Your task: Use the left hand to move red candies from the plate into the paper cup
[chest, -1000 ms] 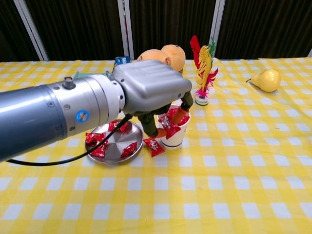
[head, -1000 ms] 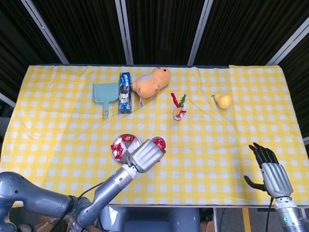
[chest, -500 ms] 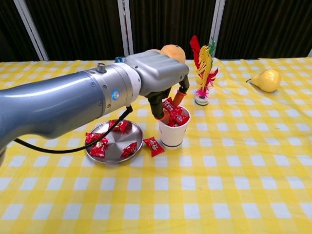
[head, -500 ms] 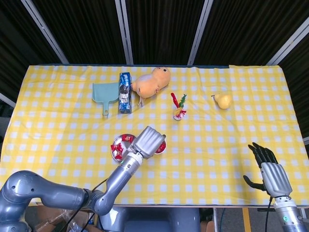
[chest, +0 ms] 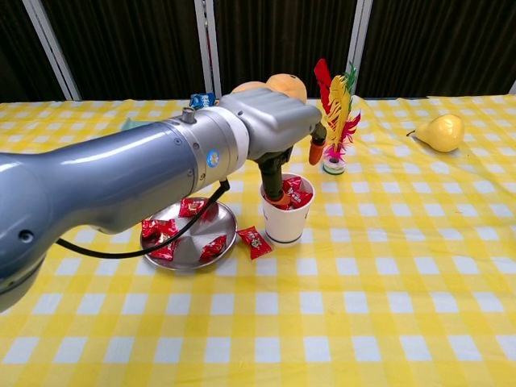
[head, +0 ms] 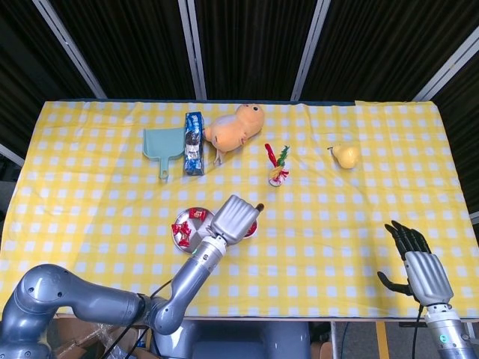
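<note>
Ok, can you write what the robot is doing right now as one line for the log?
left hand: over paper cup, fingers apart, holding nothing | cup: red candies inside | plate: candies left | one candy on cloth | right hand: open, idle

One paper cup, one steel plate, one pear, one dustpan, one feather shuttlecock, one plush toy
</note>
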Robot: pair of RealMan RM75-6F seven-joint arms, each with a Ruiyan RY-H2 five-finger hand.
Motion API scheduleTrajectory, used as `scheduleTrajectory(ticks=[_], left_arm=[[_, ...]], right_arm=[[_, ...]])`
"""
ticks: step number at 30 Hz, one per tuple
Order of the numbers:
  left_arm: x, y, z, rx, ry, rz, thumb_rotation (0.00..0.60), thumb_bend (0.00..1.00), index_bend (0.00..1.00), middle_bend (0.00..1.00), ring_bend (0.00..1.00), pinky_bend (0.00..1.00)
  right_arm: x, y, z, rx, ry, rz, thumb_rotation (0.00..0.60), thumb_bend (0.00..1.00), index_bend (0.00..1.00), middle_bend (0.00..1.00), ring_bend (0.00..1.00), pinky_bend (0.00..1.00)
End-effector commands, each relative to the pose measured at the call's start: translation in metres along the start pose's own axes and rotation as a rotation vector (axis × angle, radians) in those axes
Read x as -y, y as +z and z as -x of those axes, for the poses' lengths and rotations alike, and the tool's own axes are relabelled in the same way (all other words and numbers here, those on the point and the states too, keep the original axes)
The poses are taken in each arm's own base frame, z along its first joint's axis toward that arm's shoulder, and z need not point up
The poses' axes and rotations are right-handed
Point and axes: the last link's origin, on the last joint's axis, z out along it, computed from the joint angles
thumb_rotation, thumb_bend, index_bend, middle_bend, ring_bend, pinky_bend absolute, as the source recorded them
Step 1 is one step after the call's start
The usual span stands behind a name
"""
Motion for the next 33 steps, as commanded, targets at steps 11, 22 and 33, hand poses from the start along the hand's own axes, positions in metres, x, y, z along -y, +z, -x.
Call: scheduleTrajectory(ticks=[11,22,33], left_arm=[[0.045,-0.047,0.0,0.087,-0.188,-0.28,0.6,0.33,0.34,0.98,0.99,1.0],[0.057,-0.055,0.017,0.354,-0.081,-0.375,0.6,0.68,0.31,1.0,1.0,1.0],[0.033,-0.032,0.024,0.449,-0.062,-0.348,0.6,0.73,0.19,1.0,1.0,1.0]], right_arm=[[0.001,-0.002,0.001,-0.002,-0.009,-0.005,0.6,0.34,0.0,0.0,0.0,0.0],[0.001,-0.002,0.001,-0.003,-0.008,-0.004,0.6,0.34,0.0,0.0,0.0,0.0],[0.0,-0.002,0.0,-0.001,0.001,-0.002,0.6,0.34,0.0,0.0,0.0,0.0]])
